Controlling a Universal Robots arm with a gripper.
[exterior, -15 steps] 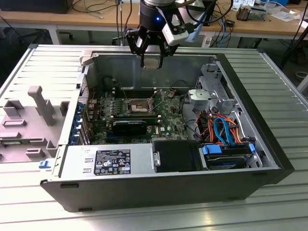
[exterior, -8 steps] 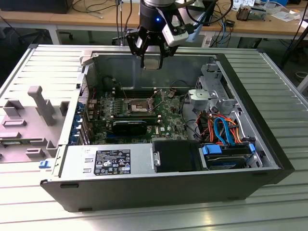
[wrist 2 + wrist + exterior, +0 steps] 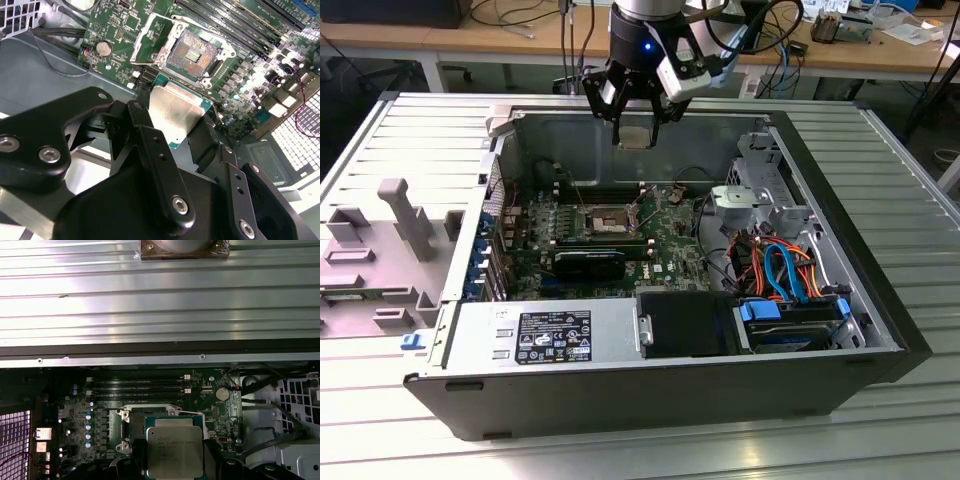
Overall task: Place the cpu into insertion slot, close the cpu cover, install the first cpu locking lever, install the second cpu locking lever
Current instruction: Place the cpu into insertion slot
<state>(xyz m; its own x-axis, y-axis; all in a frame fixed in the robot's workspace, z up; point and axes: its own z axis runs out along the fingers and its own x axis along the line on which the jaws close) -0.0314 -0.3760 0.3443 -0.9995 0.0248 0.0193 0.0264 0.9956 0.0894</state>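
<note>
Bright, even overhead light throws white glare off the ribbed metal worktop (image 3: pixel 150 305) and the cpu (image 3: pixel 172 112), while the inside of the computer case (image 3: pixel 620 400) lies in softer shadow.

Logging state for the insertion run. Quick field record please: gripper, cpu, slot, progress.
gripper: shut on the cpu, hanging over the open computer case
cpu: gripped by its edges, held off the board, metal top facing the wrist cameras
insertion slot: empty, contacts exposed, nothing covering the centre
progress: cpu not yet seated in the slot
cover and levers: open
</note>
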